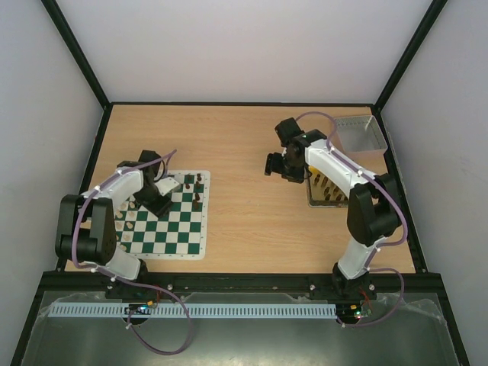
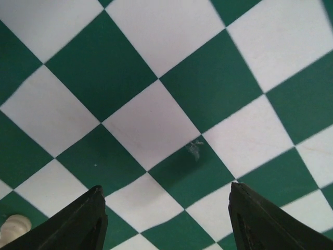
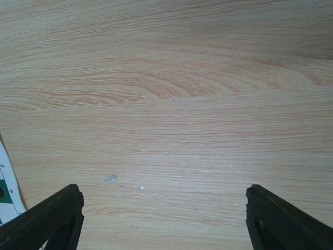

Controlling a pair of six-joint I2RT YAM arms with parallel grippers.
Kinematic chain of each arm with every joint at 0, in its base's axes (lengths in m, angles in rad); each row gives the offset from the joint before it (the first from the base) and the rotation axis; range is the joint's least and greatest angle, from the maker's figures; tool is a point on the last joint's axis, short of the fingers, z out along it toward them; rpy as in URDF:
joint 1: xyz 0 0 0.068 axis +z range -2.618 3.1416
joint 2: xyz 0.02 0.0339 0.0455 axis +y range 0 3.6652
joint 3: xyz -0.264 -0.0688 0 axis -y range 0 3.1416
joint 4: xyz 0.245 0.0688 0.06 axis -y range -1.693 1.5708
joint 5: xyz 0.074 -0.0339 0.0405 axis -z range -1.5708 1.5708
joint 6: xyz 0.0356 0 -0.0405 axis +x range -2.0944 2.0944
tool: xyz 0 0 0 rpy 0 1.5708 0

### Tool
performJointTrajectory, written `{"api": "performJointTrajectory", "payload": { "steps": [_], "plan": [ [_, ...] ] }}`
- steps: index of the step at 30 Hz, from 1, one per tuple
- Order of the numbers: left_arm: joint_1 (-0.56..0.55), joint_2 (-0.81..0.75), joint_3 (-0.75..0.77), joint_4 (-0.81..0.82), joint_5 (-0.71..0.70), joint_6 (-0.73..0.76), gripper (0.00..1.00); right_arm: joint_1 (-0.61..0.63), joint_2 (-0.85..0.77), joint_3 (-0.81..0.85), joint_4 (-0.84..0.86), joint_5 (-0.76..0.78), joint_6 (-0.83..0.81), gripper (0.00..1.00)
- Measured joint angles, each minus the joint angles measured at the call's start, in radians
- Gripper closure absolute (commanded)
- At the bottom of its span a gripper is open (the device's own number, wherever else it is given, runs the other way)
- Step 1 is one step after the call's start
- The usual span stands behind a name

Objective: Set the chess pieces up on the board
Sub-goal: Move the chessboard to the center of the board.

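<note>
The green and white board (image 1: 171,229) lies at the left of the table. Dark brown chess pieces (image 1: 198,183) stand at its far right edge and cream pieces (image 1: 130,221) along its left side. More dark pieces (image 1: 329,192) sit in the gold tin at the right. My left gripper (image 1: 156,198) hovers low over the board, open and empty. In the left wrist view the left gripper (image 2: 166,195) frames bare squares of the board (image 2: 156,120), with one cream piece (image 2: 13,226) at the lower left. My right gripper (image 1: 273,164) is open and empty over bare wood, left of the tin; the right wrist view shows the right gripper (image 3: 164,190) holding nothing.
A grey tray (image 1: 358,136) stands at the back right, behind the gold tin (image 1: 313,200). A corner of the board (image 3: 5,182) shows at the left of the right wrist view. Black frame rails edge the table.
</note>
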Motion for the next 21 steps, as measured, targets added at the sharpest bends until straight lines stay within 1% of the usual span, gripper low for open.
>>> {"api": "performJointTrajectory", "payload": {
  "steps": [4, 6, 10, 17, 21],
  "plan": [
    [0.0, 0.041, -0.021, 0.052, -0.023, 0.014, 0.26, 0.0, -0.028, -0.014, -0.01, 0.007, 0.006, 0.18],
    [0.0, 0.056, -0.023, 0.074, -0.031, 0.019, 0.18, 0.0, -0.045, -0.025, -0.015, 0.011, 0.01, 0.18],
    [0.001, 0.089, -0.023, 0.112, -0.035, 0.025, 0.07, 0.0, -0.07, -0.046, -0.022, 0.016, 0.016, 0.18],
    [0.008, 0.106, -0.018, 0.127, -0.028, 0.035, 0.02, 0.0, -0.08, -0.063, -0.039, 0.03, 0.018, 0.18],
    [0.012, 0.113, -0.014, 0.127, -0.018, 0.042, 0.02, 0.0, -0.081, -0.064, -0.043, 0.038, 0.018, 0.18]
  ]
}}
